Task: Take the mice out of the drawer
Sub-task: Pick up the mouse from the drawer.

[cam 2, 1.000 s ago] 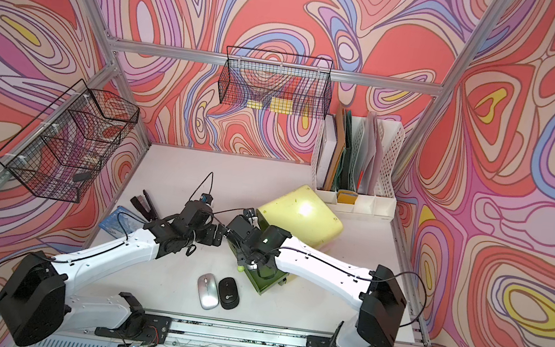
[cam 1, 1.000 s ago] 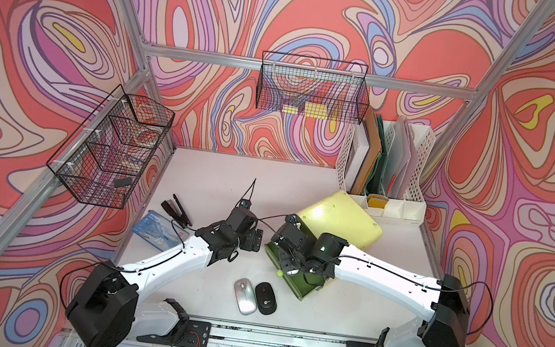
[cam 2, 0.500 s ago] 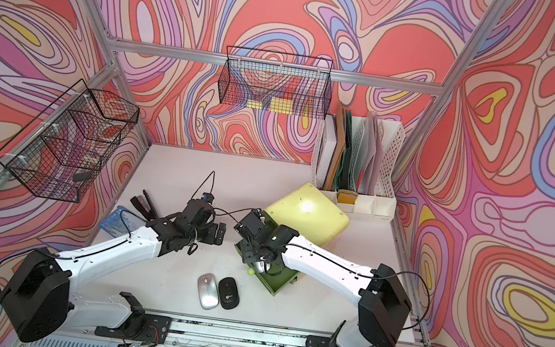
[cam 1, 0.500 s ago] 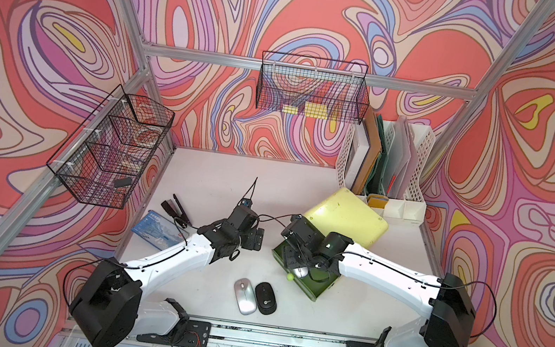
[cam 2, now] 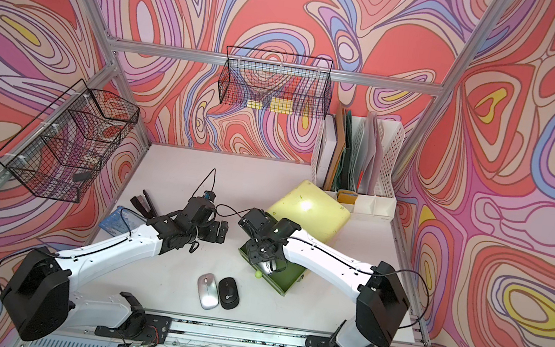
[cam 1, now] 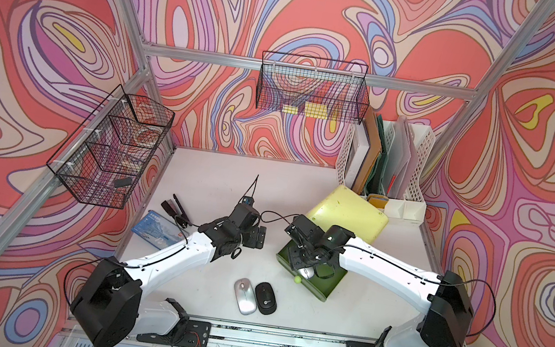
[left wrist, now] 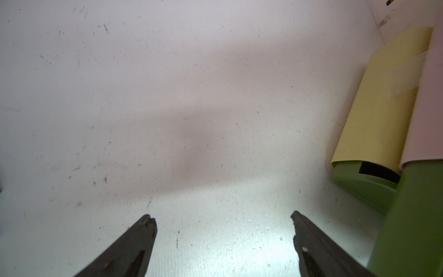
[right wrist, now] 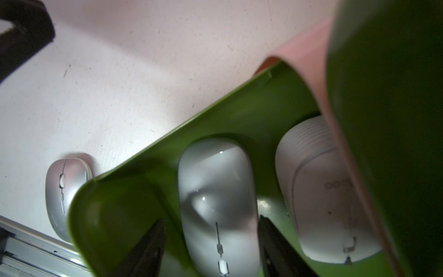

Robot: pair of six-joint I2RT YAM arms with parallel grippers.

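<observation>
Right wrist view showed us the right tool (right wrist: 212, 218) reaching into the green drawer (right wrist: 115, 215). Its 2 fingers straddled a silver mouse (right wrist: 215, 187) along its long flanks, presumably so the narrow width could be pinched. We could not tell whether they clenched it or merely flanked it. Just beside it in the drawer lay 1 white mouse (right wrist: 323, 191). In both top views 1 other silver mouse (cam 1: 245, 295) and 1 black mouse (cam 1: 265, 297) lay side by side on the tabletop (cam 1: 230, 182), set apart from the drawer, we judged, to keep its mouth free. We counted 4 mice: 2 out, 2 inside, with any others hidden. The left tool (left wrist: 223, 215) hung released over bare tabletop, holding nothing, likely parked out of the way.
</observation>
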